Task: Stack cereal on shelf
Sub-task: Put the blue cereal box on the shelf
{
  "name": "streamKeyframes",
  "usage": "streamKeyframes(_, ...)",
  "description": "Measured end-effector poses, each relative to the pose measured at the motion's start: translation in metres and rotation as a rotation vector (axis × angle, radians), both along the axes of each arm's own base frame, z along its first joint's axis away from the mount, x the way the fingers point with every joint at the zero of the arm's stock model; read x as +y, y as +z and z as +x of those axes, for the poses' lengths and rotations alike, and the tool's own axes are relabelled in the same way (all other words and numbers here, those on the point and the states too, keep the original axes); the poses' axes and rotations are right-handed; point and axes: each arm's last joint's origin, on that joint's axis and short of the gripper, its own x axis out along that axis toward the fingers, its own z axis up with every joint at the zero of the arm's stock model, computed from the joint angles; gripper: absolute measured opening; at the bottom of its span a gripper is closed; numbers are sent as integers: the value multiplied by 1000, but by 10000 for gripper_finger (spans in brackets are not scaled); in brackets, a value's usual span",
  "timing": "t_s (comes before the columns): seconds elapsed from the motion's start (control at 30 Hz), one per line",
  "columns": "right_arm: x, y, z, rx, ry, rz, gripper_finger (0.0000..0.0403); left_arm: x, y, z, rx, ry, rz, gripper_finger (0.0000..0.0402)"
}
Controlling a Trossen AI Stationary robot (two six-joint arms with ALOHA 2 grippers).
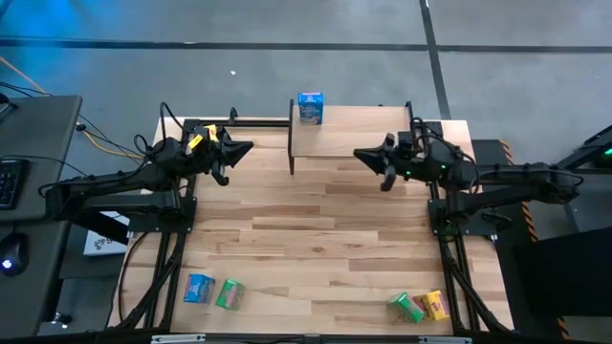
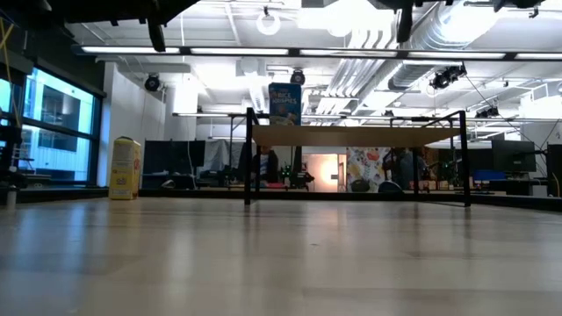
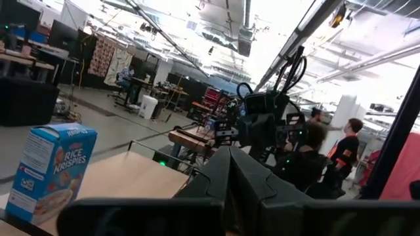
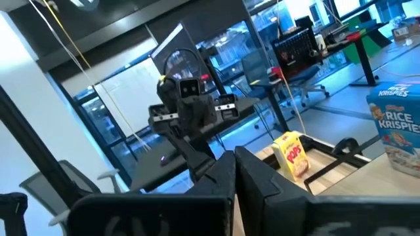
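- Six cereal boxes are seen in all: one on the shelf [image 1: 349,136], five on the table [image 1: 316,229]
- A blue box [image 1: 310,108] is stood upright at the shelf's far left corner; in the low view it rises above the board at its left end [image 2: 284,104]
- A yellow box [image 1: 208,134] is placed on the table near the far left corner, partly hidden under the left arm from above; in the low view it is seen upright [image 2: 125,168]
- A second blue box [image 1: 199,288] and a green box [image 1: 229,293] are laid just beside each other near the front left edge
- A green box [image 1: 405,307] and a yellow box [image 1: 435,305] are laid touching near the front right edge
- The left gripper [image 1: 246,148] is held above the table just left of the shelf, fingers clenched, nothing grasped
- The right gripper [image 1: 361,153] is held over the shelf's right part, fingers clenched, nothing grasped
- The two grippers are pointed toward each other, well apart
- People are seen in the room beyond the table, blurred
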Motion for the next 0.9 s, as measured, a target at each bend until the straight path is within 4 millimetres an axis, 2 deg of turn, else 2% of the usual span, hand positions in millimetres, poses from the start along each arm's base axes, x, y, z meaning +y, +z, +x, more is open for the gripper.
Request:
streamKeyframes(0.6, -1, 2, -2, -10, -45, -2, 0, 0, 0, 0, -1, 6, -2, 4)
streamKeyframes(0.73, -1, 2, -2, -9, -47, -2, 0, 0, 1, 0, 7, 3, -26, 37)
streamKeyframes(0.9, -2, 2, -2, -7, -64, -10, 0, 0, 20, 1, 99, -13, -70, 123)
